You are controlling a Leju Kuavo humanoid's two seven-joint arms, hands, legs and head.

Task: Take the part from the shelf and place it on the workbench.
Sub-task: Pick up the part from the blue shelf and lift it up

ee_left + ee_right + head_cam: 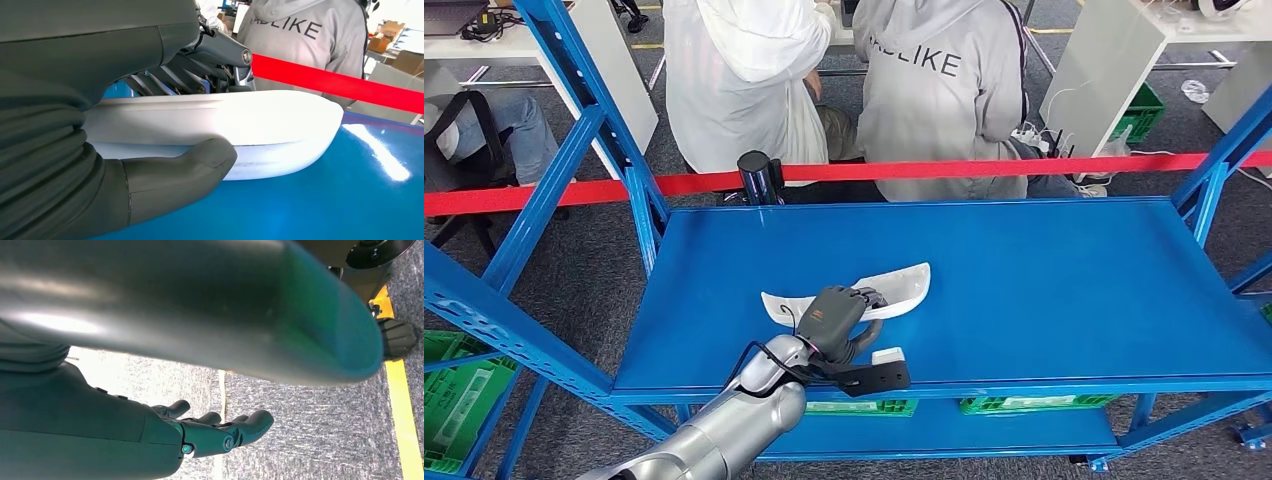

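A long curved white part lies on the blue shelf deck, near its front left. My left hand sits over the part's middle and grips it. In the left wrist view the thumb presses the near side of the white part while the dark fingers curl over its far edge. The part's underside still touches the blue shelf deck. My right hand hangs at my side above grey carpet, its fingers loosely apart and holding nothing.
Blue shelf uprights and braces frame the deck on both sides. A red barrier tape and a black post run behind it, with two people sitting beyond. Green crates sit low at the left.
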